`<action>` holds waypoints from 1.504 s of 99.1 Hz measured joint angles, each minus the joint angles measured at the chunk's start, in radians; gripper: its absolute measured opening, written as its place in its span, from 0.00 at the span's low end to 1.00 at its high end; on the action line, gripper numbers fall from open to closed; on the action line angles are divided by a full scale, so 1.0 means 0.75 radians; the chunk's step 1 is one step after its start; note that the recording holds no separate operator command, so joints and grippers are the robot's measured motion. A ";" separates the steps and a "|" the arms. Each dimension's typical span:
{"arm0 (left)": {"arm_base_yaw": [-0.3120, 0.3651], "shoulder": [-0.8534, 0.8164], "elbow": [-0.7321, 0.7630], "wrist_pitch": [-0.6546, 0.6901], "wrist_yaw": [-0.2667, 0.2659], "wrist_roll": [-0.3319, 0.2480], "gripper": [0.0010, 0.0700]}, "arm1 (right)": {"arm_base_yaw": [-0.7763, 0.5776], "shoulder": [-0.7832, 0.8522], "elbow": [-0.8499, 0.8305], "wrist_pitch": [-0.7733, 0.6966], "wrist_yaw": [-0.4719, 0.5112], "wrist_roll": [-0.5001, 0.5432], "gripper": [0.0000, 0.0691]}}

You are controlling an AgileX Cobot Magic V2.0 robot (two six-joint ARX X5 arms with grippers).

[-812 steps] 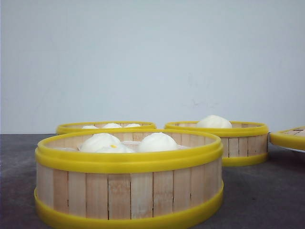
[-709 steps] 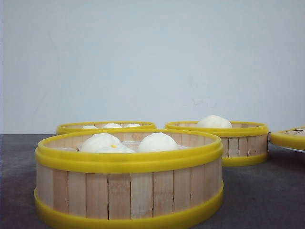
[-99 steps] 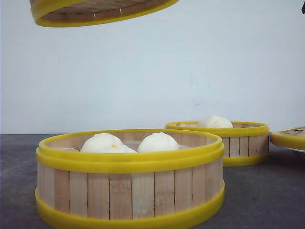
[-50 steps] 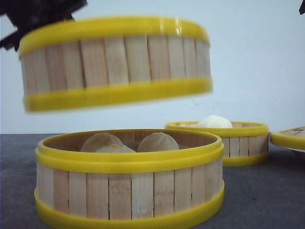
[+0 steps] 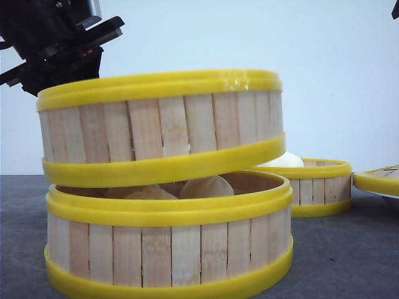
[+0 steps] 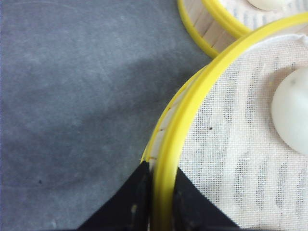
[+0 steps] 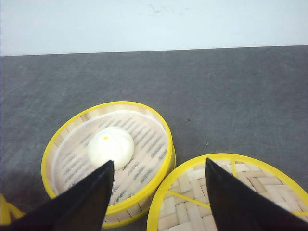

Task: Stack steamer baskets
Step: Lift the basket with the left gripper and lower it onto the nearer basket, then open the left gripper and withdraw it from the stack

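Left wrist view shows the left fingers (image 6: 153,204) pinched on the rim of the top basket (image 5: 162,128), which hangs tilted over the bottom basket (image 5: 168,240). Level it, centre rim over rim, then let go. The right fingers (image 7: 159,192) are spread wide and empty above the third basket (image 7: 108,161).

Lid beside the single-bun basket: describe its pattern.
Woven pale bamboo strips inside a yellow rim, on the lid; clearest in the right wrist view.

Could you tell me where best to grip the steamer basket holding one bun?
Pinch the thin upright wall of the round bamboo steamer basket with yellow rims from above, one finger inside, one outside. Choose a rim stretch away from the flat woven lid, which crowds it.
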 joint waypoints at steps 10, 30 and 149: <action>-0.001 0.001 0.000 -0.006 0.001 -0.005 0.02 | 0.000 0.004 0.000 0.000 0.000 0.002 0.54; -0.013 0.033 0.000 -0.023 -0.001 -0.010 0.02 | 0.000 0.010 0.000 -0.001 0.000 0.003 0.54; -0.068 0.108 0.001 -0.022 -0.053 -0.048 0.10 | 0.000 0.013 0.000 -0.006 0.000 0.003 0.54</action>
